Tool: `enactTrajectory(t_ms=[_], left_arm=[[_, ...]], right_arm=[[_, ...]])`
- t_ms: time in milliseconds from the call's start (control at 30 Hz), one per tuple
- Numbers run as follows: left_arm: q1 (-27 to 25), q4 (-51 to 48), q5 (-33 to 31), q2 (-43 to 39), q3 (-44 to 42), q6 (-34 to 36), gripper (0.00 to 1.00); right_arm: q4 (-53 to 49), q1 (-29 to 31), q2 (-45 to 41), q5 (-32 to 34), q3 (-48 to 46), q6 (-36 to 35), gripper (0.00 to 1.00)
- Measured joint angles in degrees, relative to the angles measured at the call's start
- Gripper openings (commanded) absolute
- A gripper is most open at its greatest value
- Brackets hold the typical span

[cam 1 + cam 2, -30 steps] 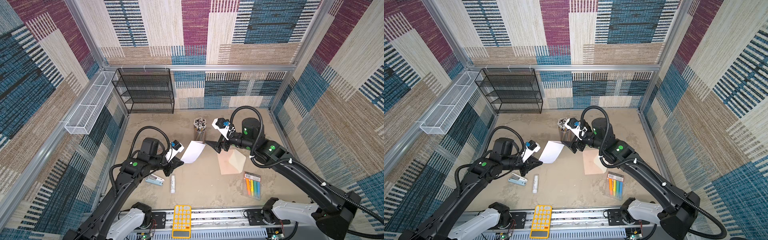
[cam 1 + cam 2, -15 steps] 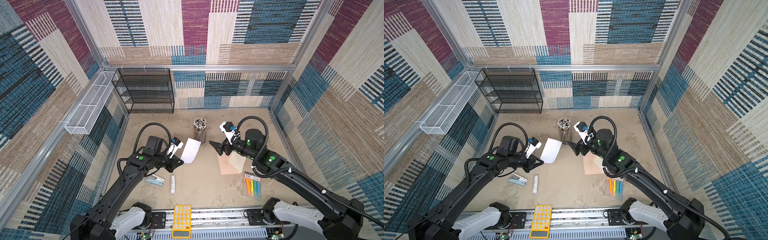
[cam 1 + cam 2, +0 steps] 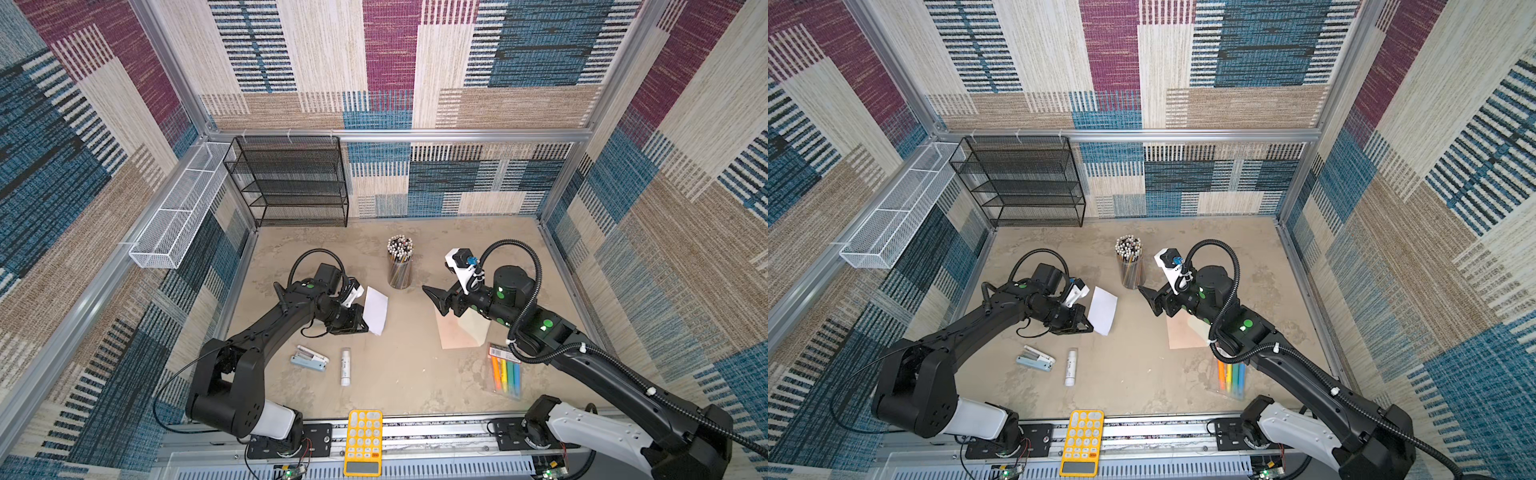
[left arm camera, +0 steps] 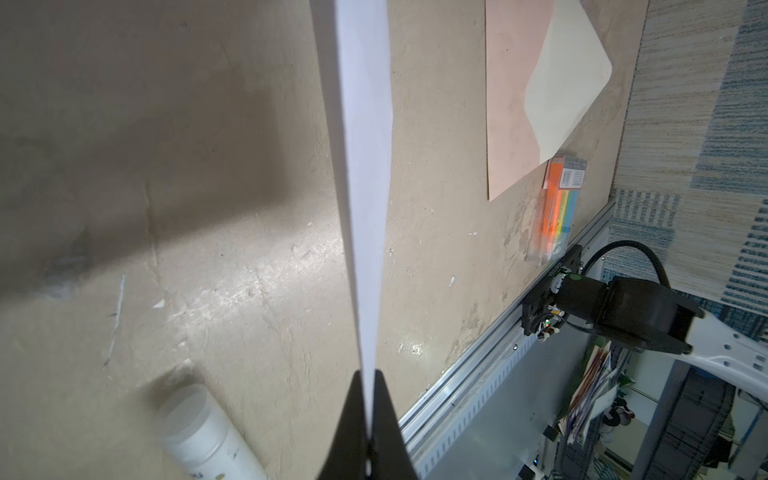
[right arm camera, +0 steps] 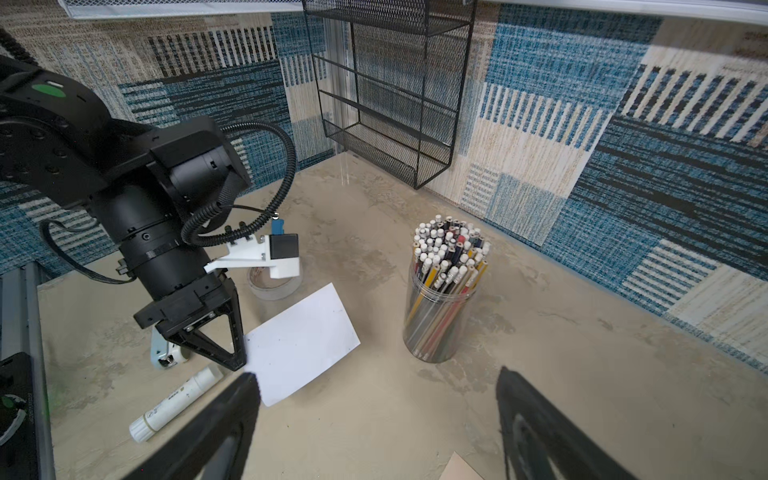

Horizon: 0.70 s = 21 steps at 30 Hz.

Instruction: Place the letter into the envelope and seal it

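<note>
Nothing legible: print on the glue stick [image 5: 176, 403] and the marker pack [image 4: 559, 208] barcode label is too small.

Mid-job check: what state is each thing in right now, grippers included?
White rectangular paper letter: held up by one edge, not yet inserted.
Left gripper: shut on the letter.
Peach-tan paper envelope: flat on the table, flap open, cream side up.
Right gripper: open, empty, over the envelope.
Clear plastic pencil cup: upright, full.
White glue stick: lying on its side.
</note>
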Motion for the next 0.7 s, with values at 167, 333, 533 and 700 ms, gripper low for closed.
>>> enactTrajectory(t_ms=[167, 333, 533, 700], left_arm=[[0.4, -0.2, -0.3, 4.4, 1.8, -3.8, 0.00], [0.6, 0.3, -1.6, 8.3, 3.3, -6.3, 0.00], [1.1, 1.4, -2.0, 11.5, 5.1, -8.1, 0.00], [2.7, 1.0, -3.5, 12.8, 5.1, -8.3, 0.00]], right_arm=[[-0.1, 0.0, -0.5, 0.6, -0.8, 0.4, 0.92], [0.0, 0.0, -2.1, 1.0, -2.2, 0.6, 0.91], [0.2, 0.0, -3.8, 2.1, -3.0, 0.8, 0.91], [0.3, 0.0, -5.0, 3.2, -3.6, 0.9, 0.91]])
